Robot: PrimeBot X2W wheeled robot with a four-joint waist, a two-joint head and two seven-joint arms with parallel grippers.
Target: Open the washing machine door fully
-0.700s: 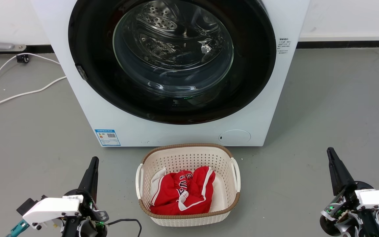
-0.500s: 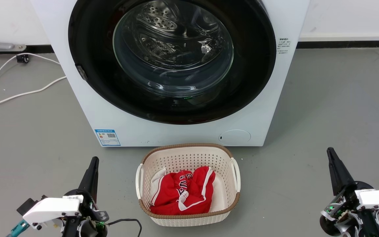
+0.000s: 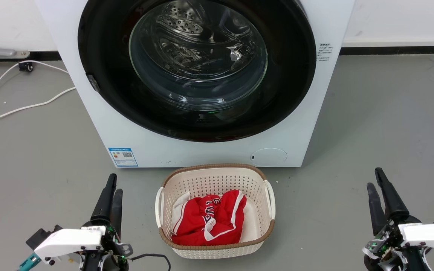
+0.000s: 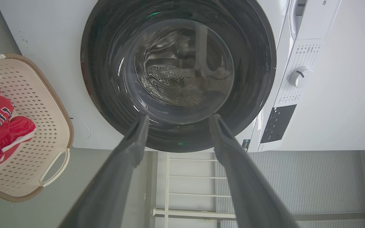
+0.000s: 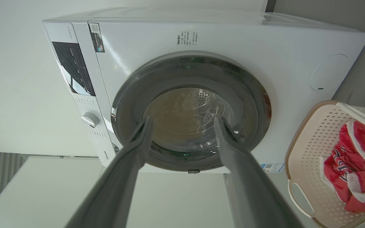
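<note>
The washing machine door [image 3: 104, 113], a glossy black disc with a bulging clear glass centre, lies flush against the white machine front, and the steel drum shows through the glass. A small dark tab [image 3: 93, 82] sits on its left rim. My left gripper [image 3: 114, 184] is low at the left, open and holding nothing, well short of the machine. At the lower right my right gripper [image 3: 374, 177] is likewise open with nothing in it. From each wrist, the left gripper [image 4: 178, 117] and the right gripper [image 5: 183, 119] point at the door [image 4: 106, 79] [image 5: 128, 104] with fingers spread.
A cream perforated basket [image 3: 217, 166] holding a red garment [image 3: 205, 220] stands on the floor right before the machine, between my grippers. White cables [image 3: 21, 109] trail over the grey floor at the left. A small round white flap [image 3: 269, 157] sits low on the machine front.
Each gripper showed one dark finger before and now shows two separate fingers. The left wrist has shifted slightly right and the right wrist slightly left. The door has not moved.
</note>
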